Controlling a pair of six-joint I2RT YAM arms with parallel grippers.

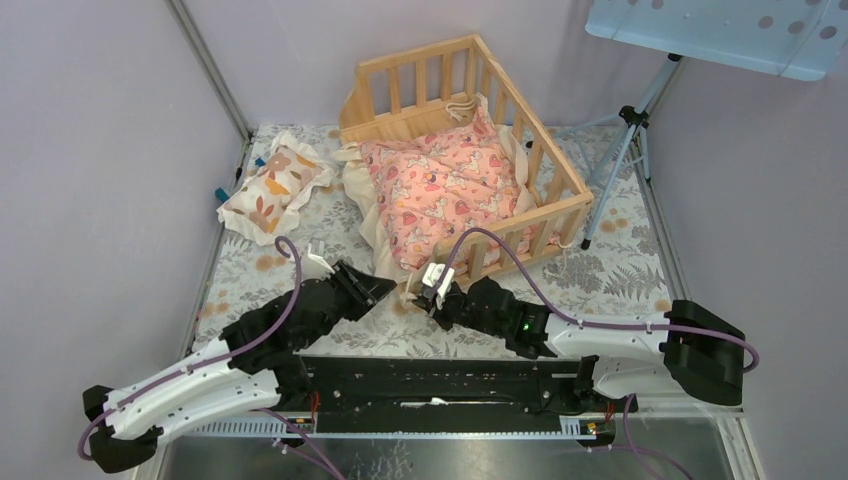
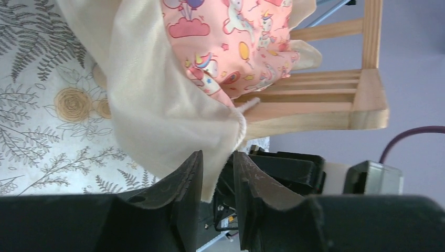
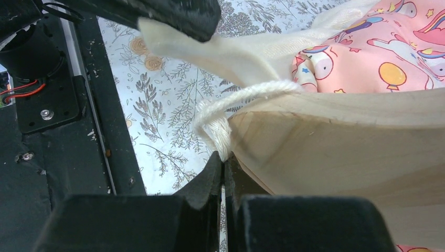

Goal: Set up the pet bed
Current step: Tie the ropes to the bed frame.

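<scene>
Floral tablecloth (image 1: pixel 620 280) holds the pet bed (image 1: pixel 430 75) at the far side. At the bed's near corner, the right gripper (image 3: pixel 223 157) pinches the white cord (image 3: pixel 246 97). The left gripper (image 2: pixel 216 157) straddles the cream ruffle (image 2: pixel 157 105), jaws apart.

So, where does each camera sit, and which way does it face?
Top external: high behind the robot, facing down at the pet bed; left arm and right arm show.
Left wrist: along the left hand, facing the cream ruffle between its fingers.
Right wrist: along the shut right hand, facing a white cord at the bed's edge.
Shared: both wrist views show ruffle and bed.
</scene>
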